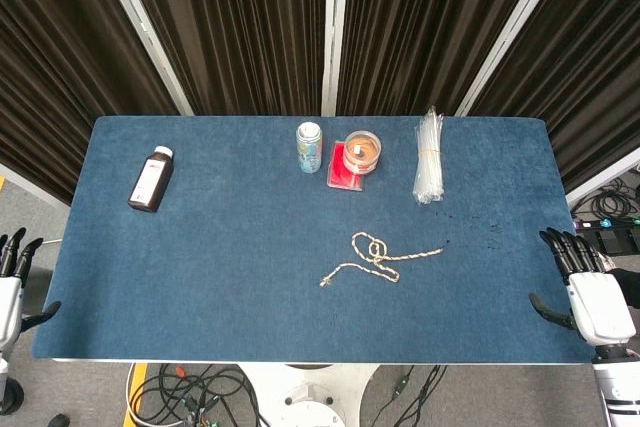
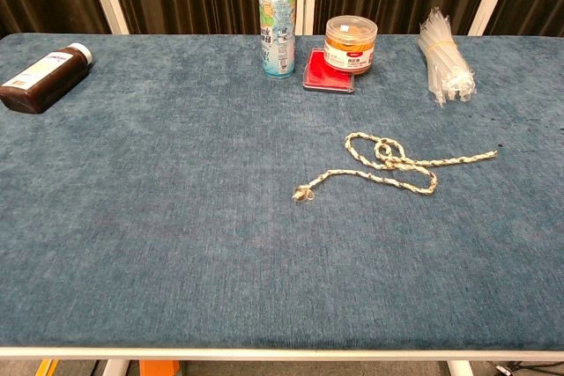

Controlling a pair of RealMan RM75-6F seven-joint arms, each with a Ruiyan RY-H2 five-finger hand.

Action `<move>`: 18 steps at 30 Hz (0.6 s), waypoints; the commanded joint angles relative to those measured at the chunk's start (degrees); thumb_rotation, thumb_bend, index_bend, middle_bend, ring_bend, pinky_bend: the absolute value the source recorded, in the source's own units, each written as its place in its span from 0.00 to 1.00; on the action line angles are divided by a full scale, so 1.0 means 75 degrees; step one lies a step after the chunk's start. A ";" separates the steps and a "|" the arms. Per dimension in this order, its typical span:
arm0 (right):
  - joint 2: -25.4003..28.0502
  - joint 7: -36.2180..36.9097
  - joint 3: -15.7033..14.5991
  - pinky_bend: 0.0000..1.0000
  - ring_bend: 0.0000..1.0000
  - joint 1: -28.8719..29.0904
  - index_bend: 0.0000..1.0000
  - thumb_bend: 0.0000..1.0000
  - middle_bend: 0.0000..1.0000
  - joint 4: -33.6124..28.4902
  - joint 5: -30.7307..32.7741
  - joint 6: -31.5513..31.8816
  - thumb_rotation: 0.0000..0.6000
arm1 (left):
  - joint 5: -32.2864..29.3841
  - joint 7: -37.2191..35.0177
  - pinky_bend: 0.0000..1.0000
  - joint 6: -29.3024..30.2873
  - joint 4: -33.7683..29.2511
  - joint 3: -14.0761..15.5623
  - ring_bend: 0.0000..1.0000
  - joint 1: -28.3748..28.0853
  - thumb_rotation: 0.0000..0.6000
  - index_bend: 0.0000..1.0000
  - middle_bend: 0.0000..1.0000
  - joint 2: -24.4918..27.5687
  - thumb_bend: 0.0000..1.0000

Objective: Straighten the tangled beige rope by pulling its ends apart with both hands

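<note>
The beige rope [image 1: 378,256] lies tangled on the blue table, right of centre, with a small loop near its middle; in the chest view the rope [image 2: 392,164] has one end at the lower left and the other pointing right. My left hand [image 1: 12,285] hangs off the table's left edge, fingers apart, holding nothing. My right hand [image 1: 585,290] sits at the right edge, fingers spread and empty. Both hands are far from the rope. Neither hand appears in the chest view.
A brown bottle [image 1: 151,179] lies at the far left. A can [image 1: 309,147], a round clear-lidded tub [image 1: 362,152] on a red pad and a bundle of clear straws [image 1: 429,156] stand along the back of the blue table [image 1: 200,277].
</note>
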 commanded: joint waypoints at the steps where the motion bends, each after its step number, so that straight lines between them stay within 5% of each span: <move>1: 0.0043 0.0084 -0.0016 0.00 0.00 0.0010 0.00 0.19 0.04 -0.0045 -0.0035 -0.0017 1.00 | -0.0011 -0.0003 0.02 -0.0017 0.0013 -0.0006 0.00 -0.0007 1.00 0.13 0.02 -0.0009 0.05; 10: 0.0070 0.0141 -0.0033 0.00 0.00 0.0082 0.00 0.19 0.04 -0.0016 -0.0075 -0.0128 1.00 | 0.0043 -0.0016 0.02 0.0014 -0.0005 -0.0001 0.00 0.0004 1.00 0.13 0.02 0.0003 0.05; 18: -0.0136 -0.0009 0.0299 0.00 0.00 0.1017 0.10 0.26 0.10 0.0158 0.0297 -0.1463 1.00 | 0.0067 -0.0122 0.02 -0.0156 0.0037 0.0006 0.00 -0.0085 1.00 0.13 0.02 0.0008 0.05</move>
